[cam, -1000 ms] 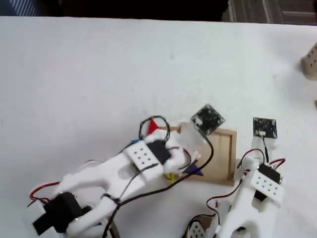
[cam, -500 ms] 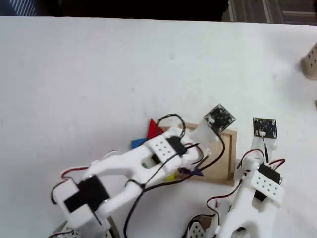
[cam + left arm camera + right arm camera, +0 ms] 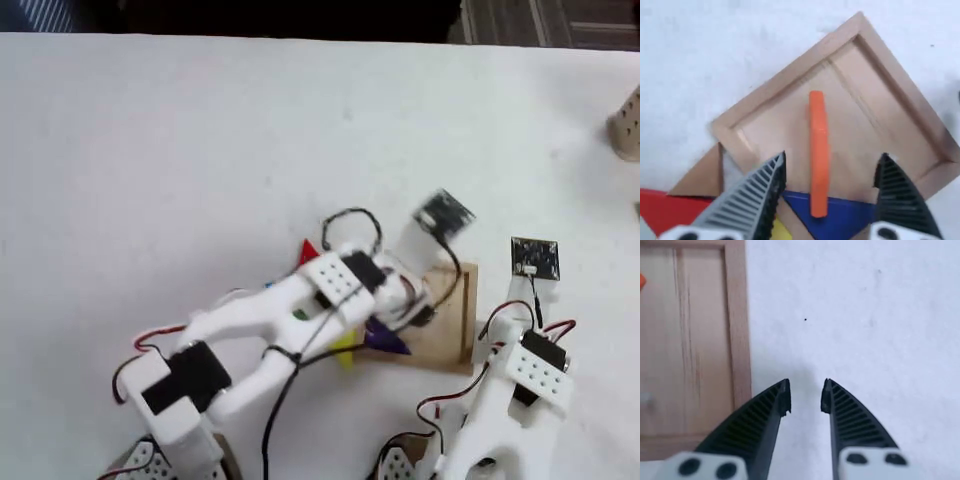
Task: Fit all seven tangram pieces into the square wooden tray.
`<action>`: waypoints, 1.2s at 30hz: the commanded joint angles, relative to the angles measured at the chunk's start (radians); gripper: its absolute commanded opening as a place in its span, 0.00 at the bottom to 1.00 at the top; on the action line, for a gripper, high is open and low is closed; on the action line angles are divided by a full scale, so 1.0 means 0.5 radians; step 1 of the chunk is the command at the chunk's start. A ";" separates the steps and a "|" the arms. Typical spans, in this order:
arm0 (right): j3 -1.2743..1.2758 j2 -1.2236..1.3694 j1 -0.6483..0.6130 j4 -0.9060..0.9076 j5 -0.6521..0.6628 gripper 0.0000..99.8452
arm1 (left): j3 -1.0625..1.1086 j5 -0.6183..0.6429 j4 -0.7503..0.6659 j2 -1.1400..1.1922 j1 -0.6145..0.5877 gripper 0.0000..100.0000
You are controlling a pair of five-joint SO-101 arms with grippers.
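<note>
Left gripper (image 3: 832, 157) fingers wide apart above tray (image 3: 790, 70), orange piece (image 3: 818, 150) on edge inside tray, blue piece (image 3: 840, 225) at its end, right gripper (image 3: 806, 385) fingers slightly apart over table (image 3: 880, 315) beside tray

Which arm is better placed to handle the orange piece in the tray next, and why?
Left, most likely. The left pincer is open with the orange piece between its jaws, inside the wooden tray. The right pincer is over bare table beside the tray.
</note>
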 commanded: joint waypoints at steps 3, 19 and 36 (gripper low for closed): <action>-0.009 -0.051 0.011 -0.020 0.049 0.11 | -0.166 0.074 0.018 -0.005 -0.247 0.32; -0.006 -0.051 0.008 -0.020 0.055 0.11 | -0.150 0.074 0.015 0.014 -0.480 0.32; -0.006 -0.051 0.008 -0.017 0.055 0.11 | -0.147 0.071 0.218 0.002 -0.428 0.32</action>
